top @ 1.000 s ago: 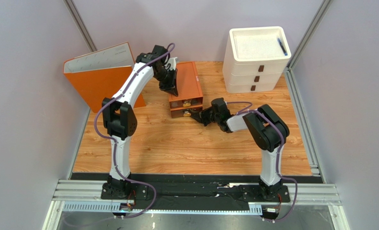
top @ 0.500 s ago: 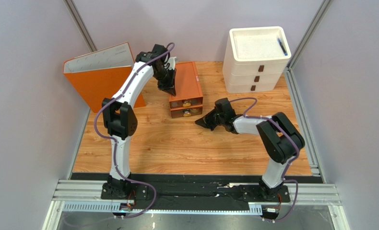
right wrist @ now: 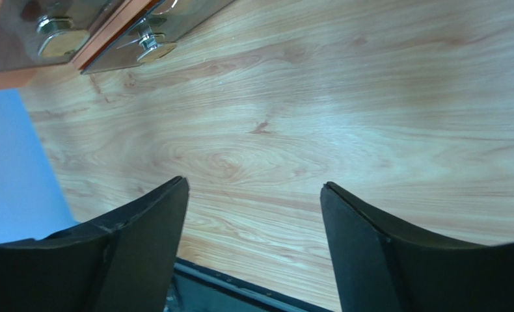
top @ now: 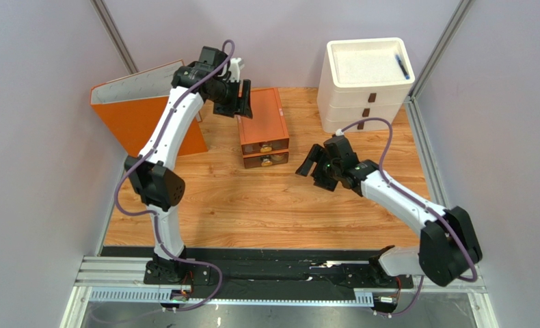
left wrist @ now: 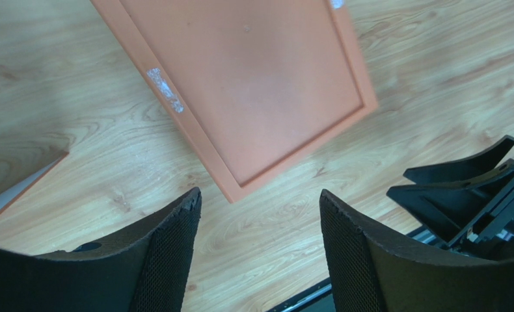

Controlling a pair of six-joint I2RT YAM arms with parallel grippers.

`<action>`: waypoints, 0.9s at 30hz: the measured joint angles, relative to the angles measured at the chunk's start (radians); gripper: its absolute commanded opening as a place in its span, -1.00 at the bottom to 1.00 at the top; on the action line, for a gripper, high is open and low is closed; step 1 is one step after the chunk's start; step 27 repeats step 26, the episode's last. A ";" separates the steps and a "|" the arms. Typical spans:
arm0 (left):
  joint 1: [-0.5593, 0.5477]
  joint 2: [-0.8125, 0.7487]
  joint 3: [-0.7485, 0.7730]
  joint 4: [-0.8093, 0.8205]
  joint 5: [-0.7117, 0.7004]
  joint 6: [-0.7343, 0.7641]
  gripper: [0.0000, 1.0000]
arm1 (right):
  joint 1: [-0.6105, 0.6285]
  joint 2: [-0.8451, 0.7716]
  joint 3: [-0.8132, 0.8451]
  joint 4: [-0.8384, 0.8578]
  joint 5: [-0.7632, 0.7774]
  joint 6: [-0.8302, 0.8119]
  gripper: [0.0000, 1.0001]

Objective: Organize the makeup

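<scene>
Toward the near right of the wooden desk (top: 252, 212), the right pincer (top: 312, 169) hovers with its jaws spread wide and nothing between them, just right of a small orange drawer box (top: 262, 119). The box's two fronts, each with a gold knob, face the arms and look pushed in. Over the box's far left corner the left pincer (top: 243, 102) hangs just as wide and empty. Farther left leans an orange binder (top: 143, 116). At the far right stands a white drawer stack (top: 365, 96) with a black pen (top: 402, 66) on top. Where the makeup lies cannot be told.
</scene>
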State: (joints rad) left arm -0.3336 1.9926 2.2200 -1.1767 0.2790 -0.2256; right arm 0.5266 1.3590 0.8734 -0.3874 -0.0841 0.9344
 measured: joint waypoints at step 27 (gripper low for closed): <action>0.000 -0.433 -0.359 0.280 0.093 -0.050 0.99 | 0.000 -0.404 0.186 -0.279 0.415 -0.355 1.00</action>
